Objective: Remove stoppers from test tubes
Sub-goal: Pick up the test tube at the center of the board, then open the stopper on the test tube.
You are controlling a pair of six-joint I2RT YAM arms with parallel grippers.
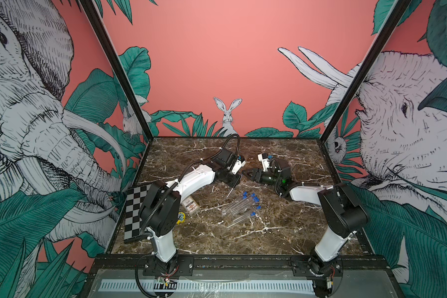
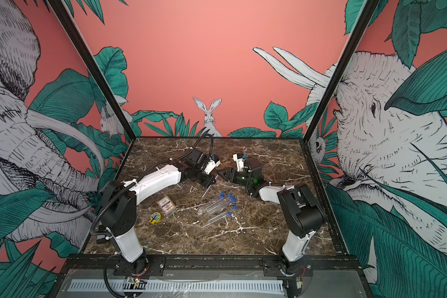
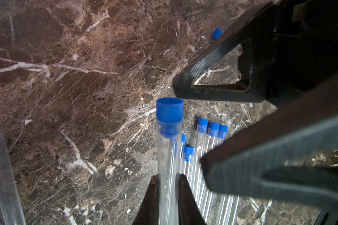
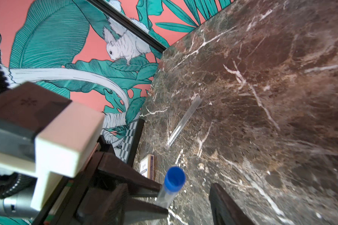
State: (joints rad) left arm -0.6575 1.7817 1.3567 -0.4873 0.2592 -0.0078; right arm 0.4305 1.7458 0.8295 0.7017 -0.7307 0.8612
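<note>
My left gripper (image 3: 168,179) is shut on a clear test tube (image 3: 167,155), lifted over the table with its bright blue stopper (image 3: 169,111) still in the mouth. My right gripper (image 4: 168,187) is open, with one finger on each side of that stopper (image 4: 174,178); one finger (image 3: 213,91) is close to it and the other stands apart. In both top views the two grippers (image 1: 236,182) (image 1: 245,172) meet tip to tip at mid-table. Several stoppered test tubes (image 1: 240,206) (image 2: 217,206) lie in a loose pile on the marble in front of them.
An open tube without a stopper (image 4: 185,120) and a loose blue stopper (image 3: 217,33) lie on the marble. A clear card case (image 1: 190,205), a small yellow object (image 1: 181,218) and a checkerboard (image 1: 136,211) sit at the left, by the left arm.
</note>
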